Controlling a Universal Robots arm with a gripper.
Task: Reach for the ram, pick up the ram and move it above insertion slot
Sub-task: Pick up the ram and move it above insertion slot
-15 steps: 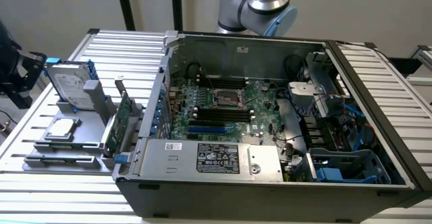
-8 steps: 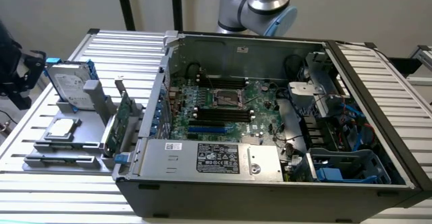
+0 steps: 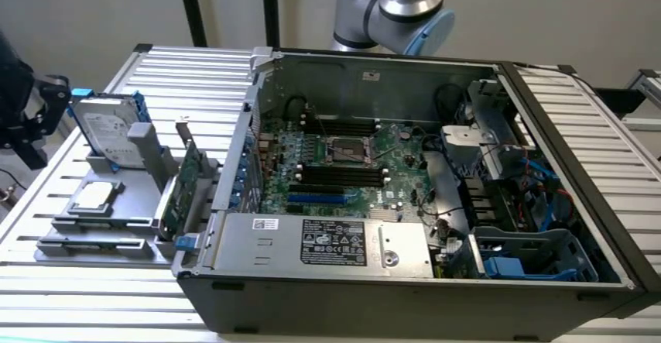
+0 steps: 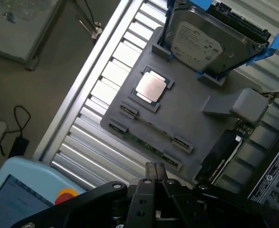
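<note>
The ram (image 4: 141, 142) is a thin green stick lying in the outermost slot of a grey holder plate (image 4: 187, 114), along the plate's edge. In the exterior view it is a thin dark strip (image 3: 98, 244) along the front of that holder (image 3: 62, 223), at the exterior view's left of the case. My gripper (image 4: 154, 167) hangs well above the holder, with its two fingertips pressed together and nothing between them. The motherboard's black memory slots (image 3: 336, 174) lie inside the open computer case (image 3: 413, 281). Part of my arm (image 3: 398, 2) rises behind the case.
On the holder also stand a silver hard drive (image 4: 201, 42) in blue brackets, a square processor (image 4: 152, 88) and an upright green expansion card (image 3: 188, 188). A pendant with a red button (image 4: 65, 194) lies off the slatted table's edge (image 4: 82, 95).
</note>
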